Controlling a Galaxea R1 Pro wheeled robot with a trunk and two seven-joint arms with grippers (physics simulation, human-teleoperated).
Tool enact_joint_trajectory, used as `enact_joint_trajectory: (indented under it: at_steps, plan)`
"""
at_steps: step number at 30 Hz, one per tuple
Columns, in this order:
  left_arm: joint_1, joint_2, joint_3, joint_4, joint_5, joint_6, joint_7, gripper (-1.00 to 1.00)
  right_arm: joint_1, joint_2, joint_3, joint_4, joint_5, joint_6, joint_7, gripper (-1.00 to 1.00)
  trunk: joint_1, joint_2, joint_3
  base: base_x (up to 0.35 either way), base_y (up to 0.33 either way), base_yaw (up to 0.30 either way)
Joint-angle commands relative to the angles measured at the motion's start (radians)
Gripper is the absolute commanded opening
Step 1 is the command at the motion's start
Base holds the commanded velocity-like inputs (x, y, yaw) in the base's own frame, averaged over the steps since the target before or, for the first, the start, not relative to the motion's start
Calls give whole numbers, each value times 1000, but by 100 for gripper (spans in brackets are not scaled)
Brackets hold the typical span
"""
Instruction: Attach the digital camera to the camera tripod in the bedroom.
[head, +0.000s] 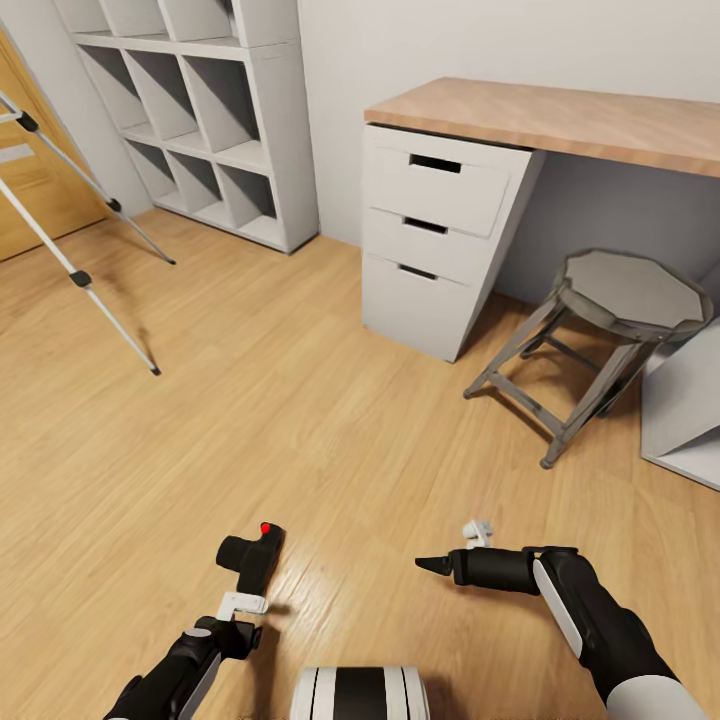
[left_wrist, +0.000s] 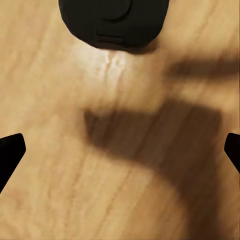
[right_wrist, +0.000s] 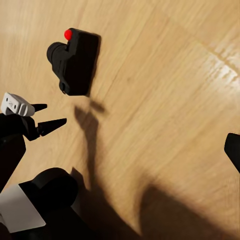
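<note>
Digital camera (head: 252, 560) on floor (head: 300, 420), by open left pincer (head: 243, 618).

Evenly and brightly lit, soft white light from above. Rendered crisp in the head view, with no grain and no motion blur. Wide-angle stretch at the edges: cube shelves (head: 200, 110) and desk (head: 560, 115) lean outward. Soft, short shadows under the stool (head: 600, 340) and the tripod legs (head: 85, 280). Pale glare streaks on the plank floor (head: 300, 420), strongest in both wrist views. Broad dark soft-edged shadows across the floor in both wrist views. Digital camera (right_wrist: 75, 61) sharp in the right wrist view; floor grain slightly smeared in the left wrist view.
</note>
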Motion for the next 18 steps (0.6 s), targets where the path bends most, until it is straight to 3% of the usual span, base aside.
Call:
enact_joint_trajectory:
  at_steps: [1,15,18]
  plan:
    - [0,1,-5,-2,-5,6,1,100,0,-1,2,0,-10,8,-3,100,0,-1,-5,0,0,0]
    - [0,1,-5,-4,-6,2,1,100,0,1,2,1,-10,8,-12,100,0,-1,-5,0,0,0]
    - [0,1,-6,-3,-6,-80,0,100,0,1,2,1,-10,7,-15,100,0,-1,-5,0,0,0]
